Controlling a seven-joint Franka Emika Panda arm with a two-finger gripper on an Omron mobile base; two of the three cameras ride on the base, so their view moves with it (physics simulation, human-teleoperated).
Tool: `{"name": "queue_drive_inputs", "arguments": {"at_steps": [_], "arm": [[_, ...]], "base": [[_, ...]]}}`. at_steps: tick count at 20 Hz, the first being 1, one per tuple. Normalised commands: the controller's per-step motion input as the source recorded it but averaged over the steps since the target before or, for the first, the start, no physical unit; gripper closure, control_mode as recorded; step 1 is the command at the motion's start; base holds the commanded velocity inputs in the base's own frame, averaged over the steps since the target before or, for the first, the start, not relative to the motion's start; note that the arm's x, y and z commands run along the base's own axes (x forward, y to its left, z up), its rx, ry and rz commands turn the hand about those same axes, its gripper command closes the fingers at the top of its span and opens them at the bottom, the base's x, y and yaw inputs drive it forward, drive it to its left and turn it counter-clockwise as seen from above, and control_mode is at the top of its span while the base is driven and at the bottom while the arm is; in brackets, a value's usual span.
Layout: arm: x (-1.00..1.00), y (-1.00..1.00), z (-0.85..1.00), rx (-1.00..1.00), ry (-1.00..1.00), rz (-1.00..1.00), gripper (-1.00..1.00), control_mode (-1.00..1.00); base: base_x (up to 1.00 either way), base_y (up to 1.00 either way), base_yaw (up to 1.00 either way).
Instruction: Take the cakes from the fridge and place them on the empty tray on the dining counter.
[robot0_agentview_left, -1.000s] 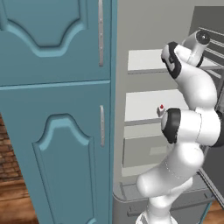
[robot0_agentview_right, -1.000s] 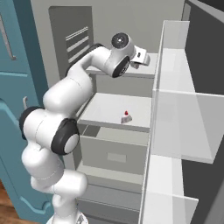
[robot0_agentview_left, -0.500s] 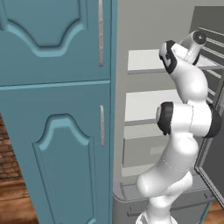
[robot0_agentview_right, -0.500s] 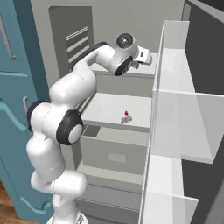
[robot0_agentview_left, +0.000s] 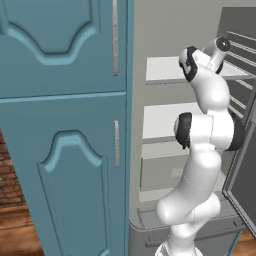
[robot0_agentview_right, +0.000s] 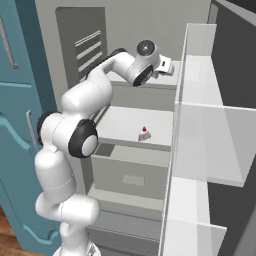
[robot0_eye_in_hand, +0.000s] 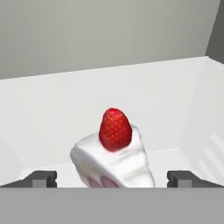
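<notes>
The fridge (robot0_agentview_right: 150, 30) stands open, its white shelves bare but for the cakes, and the white arm (robot0_agentview_right: 95, 95) reaches up into it from the base. In the right base view the arm bends at a dark elbow, then stretches toward the upper shelf (robot0_agentview_right: 167, 82), where the hand is tucked in close to the edge of the door's clear bins (robot0_agentview_right: 200, 100).

In the hand view a cake wedge (robot0_eye_in_hand: 116, 164) sits on that upper shelf straight ahead — white frosting, a pink layer at its cut face, and a red berry (robot0_eye_in_hand: 115, 129) on top. The claw (robot0_eye_in_hand: 111, 178) is released: its two dark fingertips (robot0_eye_in_hand: 41, 178) stand wide apart, one to each side of the wedge, and neither touches it.

A second cake (robot0_agentview_right: 144, 134) rests on the middle shelf (robot0_agentview_right: 130, 125), near its front edge, below the hand and well apart from it. Under that shelf is a closed drawer (robot0_agentview_right: 132, 175).

In the left base view the teal cabinet doors (robot0_agentview_left: 65, 150) stand just beside the fridge — shut, with slim metal handles.
</notes>
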Motion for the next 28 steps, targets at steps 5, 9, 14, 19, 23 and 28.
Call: {"name": "queue_drive_inputs", "arguments": {"at_steps": [5,9,14,19,23,28], "arm": [[0.33,0.0,-0.11,0.0,0.01,0.03,-1.0,-1.0],[0.24,0.0,-0.15,0.0,0.01,0.03,1.0,-1.0],[0.08,0.0,-0.1,0.0,0.0,0.03,1.0,-1.0],[-0.02,0.03,-0.03,0.0,0.0,0.02,1.0,-1.0],[-0.4,0.24,0.0,0.0,-0.02,0.0,1.0,-1.0],[-0.8,0.45,0.0,0.0,-0.07,0.0,1.0,-1.0]], "base": [[0.0,0.0,0.0],[0.0,0.0,0.0],[0.0,0.0,0.0],[0.0,0.0,0.0],[0.0,0.0,0.0],[0.0,0.0,0.0]]}}
